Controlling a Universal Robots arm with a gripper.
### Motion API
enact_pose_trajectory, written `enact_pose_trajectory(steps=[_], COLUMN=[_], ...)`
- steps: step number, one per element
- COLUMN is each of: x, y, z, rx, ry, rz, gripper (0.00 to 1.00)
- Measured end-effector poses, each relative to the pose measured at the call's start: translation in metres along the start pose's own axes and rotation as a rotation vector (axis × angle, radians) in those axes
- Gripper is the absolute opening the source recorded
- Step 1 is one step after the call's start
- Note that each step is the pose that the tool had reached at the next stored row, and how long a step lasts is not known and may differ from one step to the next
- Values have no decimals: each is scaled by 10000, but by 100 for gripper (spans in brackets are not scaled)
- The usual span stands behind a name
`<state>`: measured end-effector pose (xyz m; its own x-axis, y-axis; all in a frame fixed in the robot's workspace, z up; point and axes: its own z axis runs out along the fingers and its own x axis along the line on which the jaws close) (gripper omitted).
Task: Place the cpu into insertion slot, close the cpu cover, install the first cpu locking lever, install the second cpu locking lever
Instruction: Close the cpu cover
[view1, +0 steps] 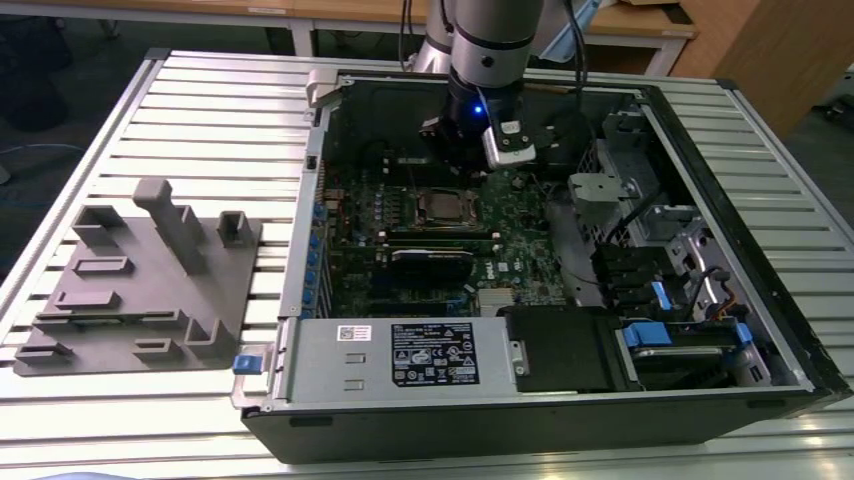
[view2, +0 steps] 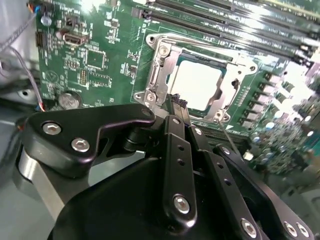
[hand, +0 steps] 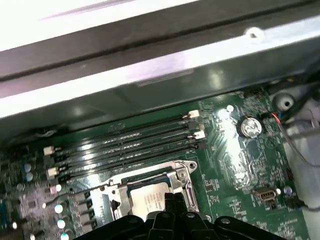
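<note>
One gripper (view2: 177, 102), black, on a single arm: its fingers (view2: 172, 150) are drawn together and we see nothing held between them. In the exterior view it hangs inside the computer case (view1: 798, 372), just above the far side of the insertion slot (view1: 441, 206).

One cpu (view2: 196, 84), pale grey top, seated in the insertion slot near the middle of the green motherboard (view2: 97, 67).

One cpu cover (view2: 161, 59), a silvery frame lying flat over the cpu, whose top shows through the window. In the second wrist view the gripper's tips stand just beside the frame's edge; we cannot tell whether they touch it.

One bank of long black memory slots (hand: 125, 145), running close along one side of the insertion slot.

Writing: one large white-and-black label (view1: 434, 355) on the silver power supply (view1: 320, 360) at the near end of the case, with a smaller white sticker (view1: 354, 333) beside it. We do not transcribe either. The white lettering on the motherboard is too small for us to read.

Edges and room: the case walls ring the motherboard on every side, and a metal wall (hand: 150, 75) rises close behind the memory slots. Drive bays with blue tabs (view1: 643, 335) crowd the exterior view's right.

One grey fixture tray (view1: 134, 290) lies on the slatted table (view1: 214, 100), close beside the case, at the exterior view's left.
</note>
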<state>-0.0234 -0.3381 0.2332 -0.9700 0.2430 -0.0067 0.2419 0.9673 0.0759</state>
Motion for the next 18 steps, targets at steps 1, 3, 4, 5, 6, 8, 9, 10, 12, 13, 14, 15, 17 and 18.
enact_pose_trajectory(steps=[1, 3, 4, 5, 6, 8, 9, 10, 12, 13, 14, 15, 17, 18], x=[0, 0, 0, 0, 0, 0, 0, 0, 0, 0, 0, 0, 1, 1], y=[0, -1, -1, -1, -1, -1, -1, -1, -2, -2, -2, -2, -1, -1], z=[2, 5, 7, 9, 11, 15, 16, 17, 17, 17, 17, 17, 18, 17], rx=[3, 10, 12, 15, 18, 24, 27, 37, 76, 79, 79, 81, 126, 186], ry=[13, 39, 52, 64, 77, 102, 114, 124, 125, 124, 124, 124, 117, 108], rz=[-177, -551, -728, -908, -1084, -1441, -1619, -1783, -1860, -1862, -1861, -1861, -1861, -1861], gripper=[11, 11, 11, 11, 11, 11, 11, 11, 11, 11, 11, 11, 11, 11])
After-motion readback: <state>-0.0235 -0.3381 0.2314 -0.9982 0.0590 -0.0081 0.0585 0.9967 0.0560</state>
